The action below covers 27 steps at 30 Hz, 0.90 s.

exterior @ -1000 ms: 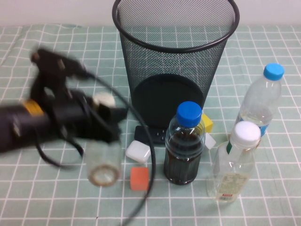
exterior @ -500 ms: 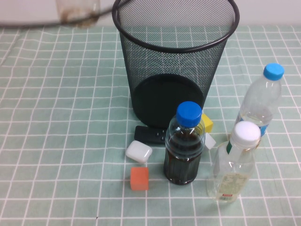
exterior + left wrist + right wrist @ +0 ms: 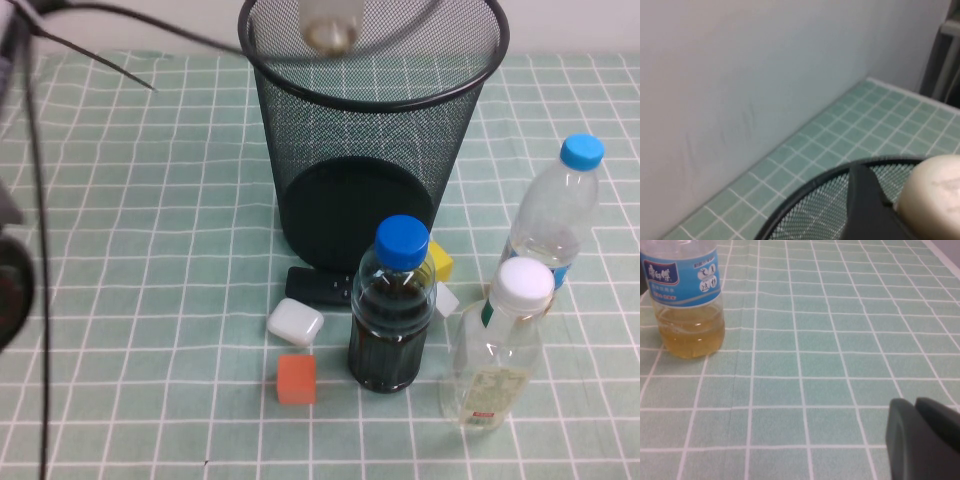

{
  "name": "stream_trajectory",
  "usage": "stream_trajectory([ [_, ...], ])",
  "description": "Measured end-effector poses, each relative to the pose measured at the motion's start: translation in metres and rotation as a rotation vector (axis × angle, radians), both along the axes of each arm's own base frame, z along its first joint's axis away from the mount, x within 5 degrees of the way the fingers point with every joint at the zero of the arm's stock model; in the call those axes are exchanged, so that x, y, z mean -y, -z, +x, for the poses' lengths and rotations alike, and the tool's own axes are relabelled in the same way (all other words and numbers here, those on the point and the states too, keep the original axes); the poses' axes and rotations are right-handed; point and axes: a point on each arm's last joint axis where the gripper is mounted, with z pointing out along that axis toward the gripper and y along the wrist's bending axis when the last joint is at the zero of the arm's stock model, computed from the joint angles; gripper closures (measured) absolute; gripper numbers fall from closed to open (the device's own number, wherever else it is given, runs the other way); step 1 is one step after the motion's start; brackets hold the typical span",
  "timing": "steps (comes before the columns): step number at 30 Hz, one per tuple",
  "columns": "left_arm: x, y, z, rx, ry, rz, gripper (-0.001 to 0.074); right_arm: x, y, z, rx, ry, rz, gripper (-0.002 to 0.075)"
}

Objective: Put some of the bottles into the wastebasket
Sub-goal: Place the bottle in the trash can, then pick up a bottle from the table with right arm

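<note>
Hovering over the wastebasket (image 3: 370, 120), the left pincer (image 3: 890, 210) shows one dark finger (image 3: 865, 200) tight against the cream cap of the small squat bottle (image 3: 330, 22), gripping it just above the mouth of the bin. Down front stands the white-capped bottle (image 3: 498, 345) on the checked surface (image 3: 150, 300), just beside the blue-capped bottle (image 3: 392, 305). Right pincer (image 3: 925, 440) sits low near the yellow-liquid bottle (image 3: 685, 300); it's closed.
</note>
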Motion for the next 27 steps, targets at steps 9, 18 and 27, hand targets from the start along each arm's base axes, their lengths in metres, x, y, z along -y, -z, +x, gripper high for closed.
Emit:
stream_trajectory([
  [9, 0.030, 0.100, 0.046, -0.122, 0.037, 0.125, 0.0440, 0.000, 0.000, 0.000, 0.000, 0.000, -0.002, 0.0733],
  [18, 0.037, 0.148, 0.056, -0.253, 0.063, 0.196, 0.0386, 0.000, 0.000, 0.000, 0.000, 0.000, 0.001, 0.0733],
  [27, 0.030, 0.098, 0.036, -0.206, 0.071, 0.144, 0.0337, 0.000, 0.000, 0.000, 0.000, 0.000, 0.001, 0.0733],
])
